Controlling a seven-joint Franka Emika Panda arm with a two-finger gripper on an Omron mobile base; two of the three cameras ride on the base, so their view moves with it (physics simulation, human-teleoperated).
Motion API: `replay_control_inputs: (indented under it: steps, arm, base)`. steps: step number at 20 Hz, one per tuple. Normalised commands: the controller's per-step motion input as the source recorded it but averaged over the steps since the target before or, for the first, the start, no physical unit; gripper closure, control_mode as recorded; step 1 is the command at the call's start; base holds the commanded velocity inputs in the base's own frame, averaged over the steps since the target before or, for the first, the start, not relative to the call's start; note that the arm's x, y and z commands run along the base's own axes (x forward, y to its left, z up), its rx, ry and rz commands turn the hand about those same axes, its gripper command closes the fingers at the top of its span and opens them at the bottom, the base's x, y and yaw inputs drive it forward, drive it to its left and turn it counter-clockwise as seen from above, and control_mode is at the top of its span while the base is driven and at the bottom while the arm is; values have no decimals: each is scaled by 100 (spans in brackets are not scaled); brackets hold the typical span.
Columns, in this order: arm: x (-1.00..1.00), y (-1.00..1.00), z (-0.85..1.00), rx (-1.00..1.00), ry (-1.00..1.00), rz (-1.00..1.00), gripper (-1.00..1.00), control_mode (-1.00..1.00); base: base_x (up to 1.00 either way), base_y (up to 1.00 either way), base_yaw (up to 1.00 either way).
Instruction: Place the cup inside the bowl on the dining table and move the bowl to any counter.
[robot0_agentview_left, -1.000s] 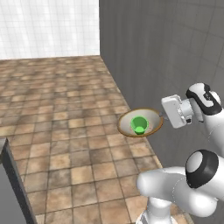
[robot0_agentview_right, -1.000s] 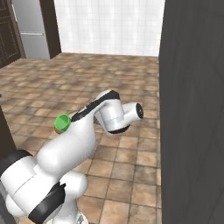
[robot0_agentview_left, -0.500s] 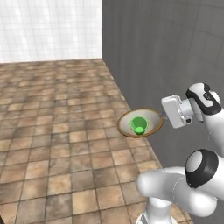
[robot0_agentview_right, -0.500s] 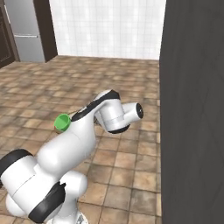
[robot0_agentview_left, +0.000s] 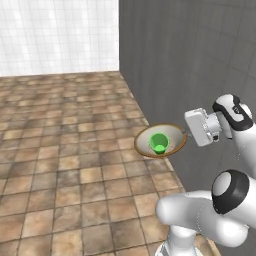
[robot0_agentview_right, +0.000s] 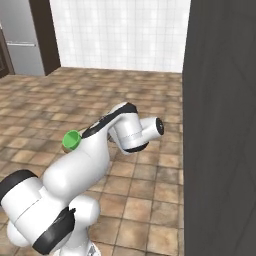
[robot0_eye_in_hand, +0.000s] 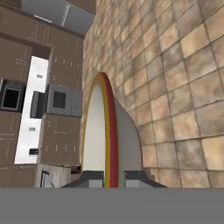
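Gripper (robot0_eye_in_hand: 114, 177) is clamped on the rim of the bowl (robot0_agentview_left: 161, 141), one fingertip each side of the edge, seen close up in the hand view. Bowl is held up in the air off the arm's front, tan rim round, cream inside facing the left base cam. Cup (robot0_agentview_left: 159, 143) sits inside the bowl, approx. in the middle, green, upright as far as I can tell.

Nearest obstacle: tall dark grey wall (robot0_agentview_left: 200, 65) on the arm's right side; bowl is well clear of it. Below is brown tiled floor (robot0_agentview_left: 65, 150), open to the left & fwd.

Farther off, white tiled wall (robot0_agentview_left: 55, 35) closes the far end. In the right base view a grey fridge (robot0_agentview_right: 22, 40) w/ a dark brown panel (robot0_agentview_right: 46, 35) beside it stands at the far left corner. Hand view shows brown cabinets (robot0_eye_in_hand: 57, 65) beyond the bowl edge.
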Motion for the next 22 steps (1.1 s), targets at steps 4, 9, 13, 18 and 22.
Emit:
replay_control_inputs:
  steps: [4,9,13,18,22]
  arm:
    - [0,0,0,0,0,0,100,100]
    - [0,0,0,0,0,0,100,100]
    - [0,0,0,0,0,0,100,100]
    - [0,0,0,0,0,0,100,100]
    - [0,0,0,0,0,0,100,100]
  base:
    - [85,-10,0]
    - [86,-10,0]
    - [82,-9,0]
    - [84,-8,0]
    - [93,-9,0]
